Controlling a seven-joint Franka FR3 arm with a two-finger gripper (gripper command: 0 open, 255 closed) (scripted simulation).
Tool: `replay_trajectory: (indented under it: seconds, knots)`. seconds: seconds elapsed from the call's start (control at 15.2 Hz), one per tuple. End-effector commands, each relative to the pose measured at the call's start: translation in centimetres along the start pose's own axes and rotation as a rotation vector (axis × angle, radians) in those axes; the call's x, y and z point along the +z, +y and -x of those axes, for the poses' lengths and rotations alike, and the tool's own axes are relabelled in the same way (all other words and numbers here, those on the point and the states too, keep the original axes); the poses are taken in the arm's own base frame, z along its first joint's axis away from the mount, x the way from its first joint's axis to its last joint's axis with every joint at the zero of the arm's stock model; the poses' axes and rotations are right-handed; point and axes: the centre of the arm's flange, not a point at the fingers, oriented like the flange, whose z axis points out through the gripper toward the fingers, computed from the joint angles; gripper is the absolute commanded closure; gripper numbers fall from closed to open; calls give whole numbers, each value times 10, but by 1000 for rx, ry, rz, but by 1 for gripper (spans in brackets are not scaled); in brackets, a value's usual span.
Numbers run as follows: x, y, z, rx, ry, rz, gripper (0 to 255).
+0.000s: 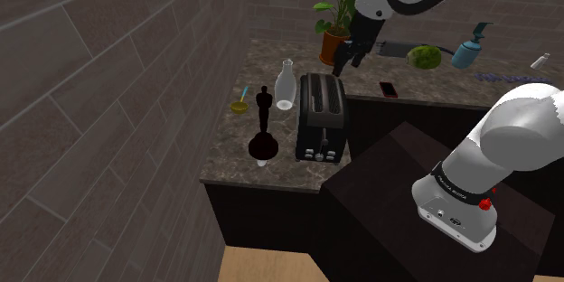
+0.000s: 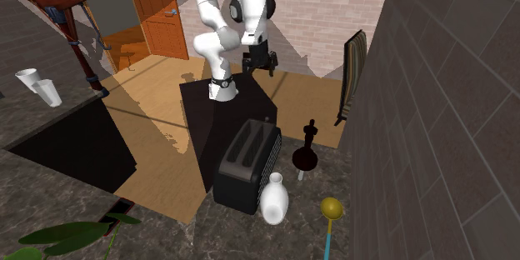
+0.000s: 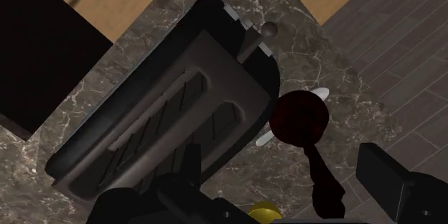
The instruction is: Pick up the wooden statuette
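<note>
The statuette (image 1: 262,125) is a dark, nearly black figure on a round base, upright on the marble counter (image 1: 235,164) near its front corner. It stands just to the shoulder view's left of a black toaster (image 1: 323,116). My gripper (image 1: 348,58) hangs open high above the toaster's far end, well clear of the statuette. In the wrist view the statuette (image 3: 307,133) shows dark reddish-brown beside the toaster (image 3: 165,108), far below and between my spread fingers (image 3: 188,169). From the second exterior view the statuette (image 2: 307,145) sits close to the stone wall, with the gripper (image 2: 258,62) above the stand.
A white vase (image 1: 286,86) and a yellow spoon-like thing (image 1: 239,106) stand behind the statuette. A potted plant (image 1: 336,18), a green melon (image 1: 423,56), a blue spray bottle (image 1: 470,47) and a phone (image 1: 389,89) lie farther back. The stone wall (image 1: 108,99) borders the counter.
</note>
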Motion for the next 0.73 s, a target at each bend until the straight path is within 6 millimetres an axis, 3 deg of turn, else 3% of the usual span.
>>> replay_trajectory:
  seconds: [0.0, 0.66]
  knots:
    - [20, -12, -12, 2, 32, -3, 0]
    - [108, -69, -71, 8, 173, -15, 0]
